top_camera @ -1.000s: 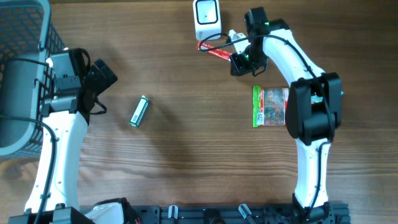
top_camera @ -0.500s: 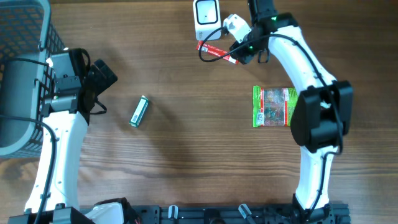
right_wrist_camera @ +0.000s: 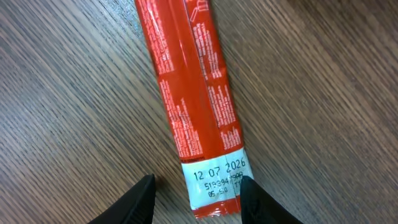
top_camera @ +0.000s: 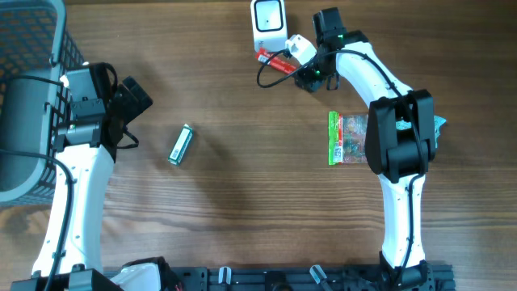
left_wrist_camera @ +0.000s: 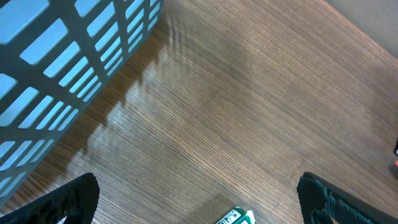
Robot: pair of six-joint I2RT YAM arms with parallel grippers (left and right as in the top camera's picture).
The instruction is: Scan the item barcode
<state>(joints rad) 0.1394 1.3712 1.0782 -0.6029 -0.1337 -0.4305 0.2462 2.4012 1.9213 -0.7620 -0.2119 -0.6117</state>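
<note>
1. The long red shiny packet (right_wrist_camera: 193, 93) lies flat on the brown wooden table (top_camera: 242, 202). It is just beside the small white box scanner (top_camera: 269, 24), at the far side of the table.
2. The right gripper (right_wrist_camera: 196, 200) hangs over the packet's white end, the one with a date printed on it. Its two fingers stand apart, one on each side of that end, and they do not squeeze it.
3. The left gripper (left_wrist_camera: 202, 194) is far off by the grey plastic basket (top_camera: 32, 32). Its fingers are spread wide and hold nothing.
4. I think the step now is getting a grip on the red packet.
5. Next, the fingers need to close on the packet's end and lift it.
6. No barcode shows on this side, so the packet may need a turn to face the scanner.
</note>
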